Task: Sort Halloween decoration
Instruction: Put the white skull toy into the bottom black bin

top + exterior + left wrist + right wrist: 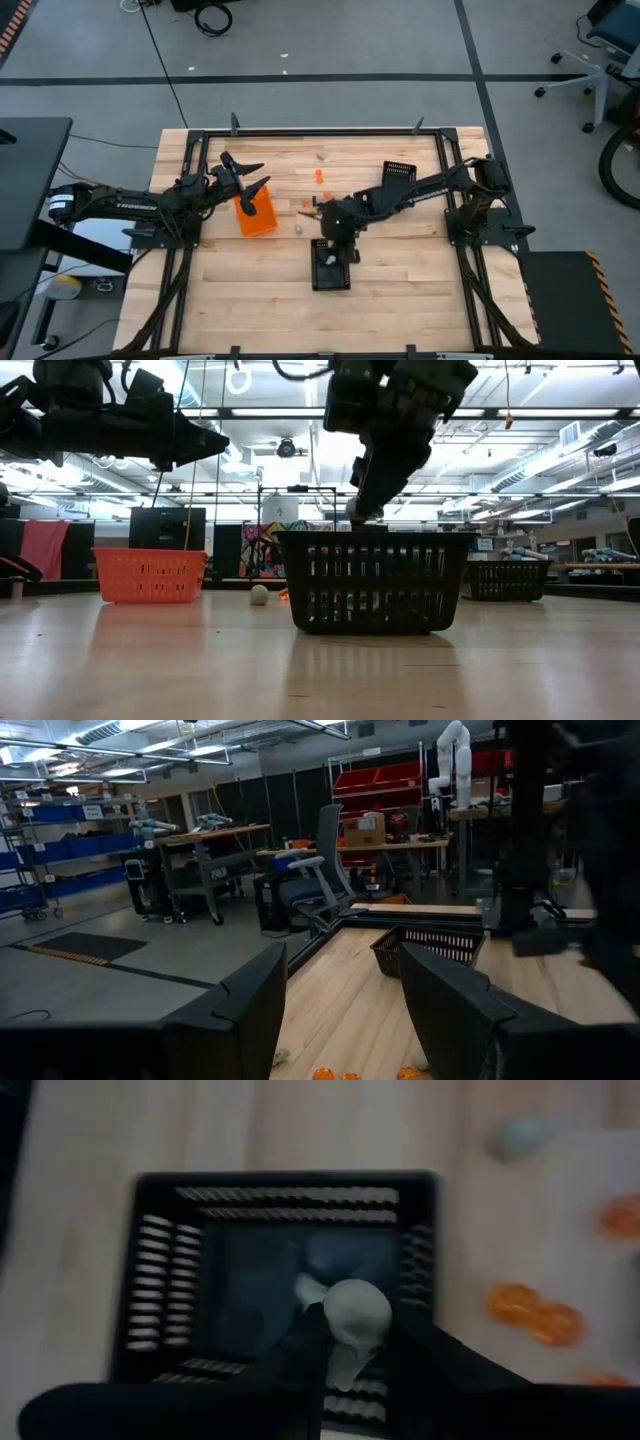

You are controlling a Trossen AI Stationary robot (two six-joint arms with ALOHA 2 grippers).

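Directly above the black mesh bin (285, 1275) at lower centre of the high view, the right hand (345, 1342) pinches a pale grey-white piece (352, 1318), so release is straight down; the left hand (247, 177) waits open over the orange bin (256, 216), centre left.

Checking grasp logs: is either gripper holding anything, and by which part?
The right gripper pinches a pale grey-white piece by its lower part, over the black bin. The left gripper holds nothing.
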